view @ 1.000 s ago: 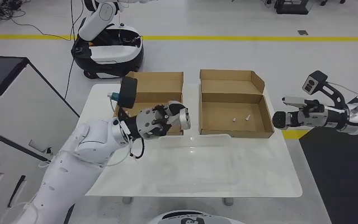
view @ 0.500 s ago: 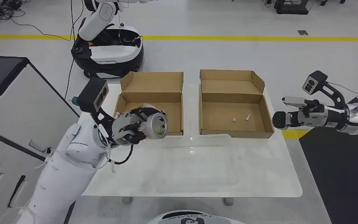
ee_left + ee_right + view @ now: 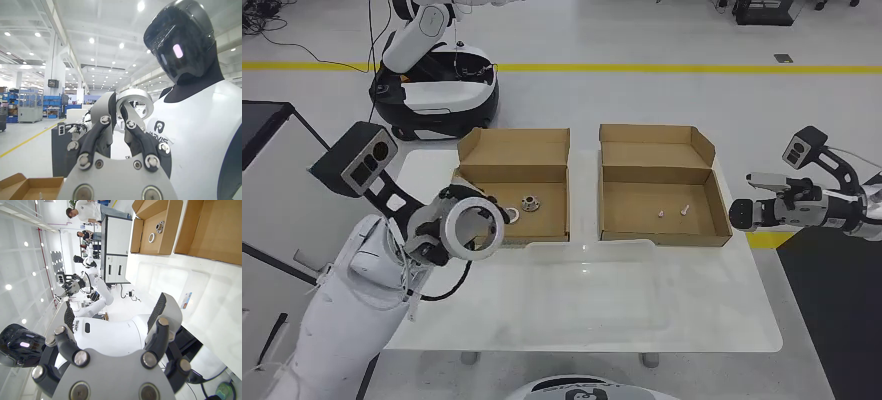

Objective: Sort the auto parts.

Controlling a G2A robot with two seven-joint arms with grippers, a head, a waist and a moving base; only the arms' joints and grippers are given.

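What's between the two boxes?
Nothing. Only a narrow strip of bare table separates the left box from the right box, as the top view shows.

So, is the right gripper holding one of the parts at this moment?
No, the right gripper is open and there is nothing between its fingers in the right wrist view.

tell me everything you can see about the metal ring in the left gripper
The metal ring is a plain silver-grey band with smooth faces and a wide open centre; it looks like machined metal. The left gripper is shut on its wall, one finger pad outside the band and the other passing through the hole. It is held in the air, touching only those fingers. In the top view its opening faces the camera, near the front left corner of the left cardboard box.
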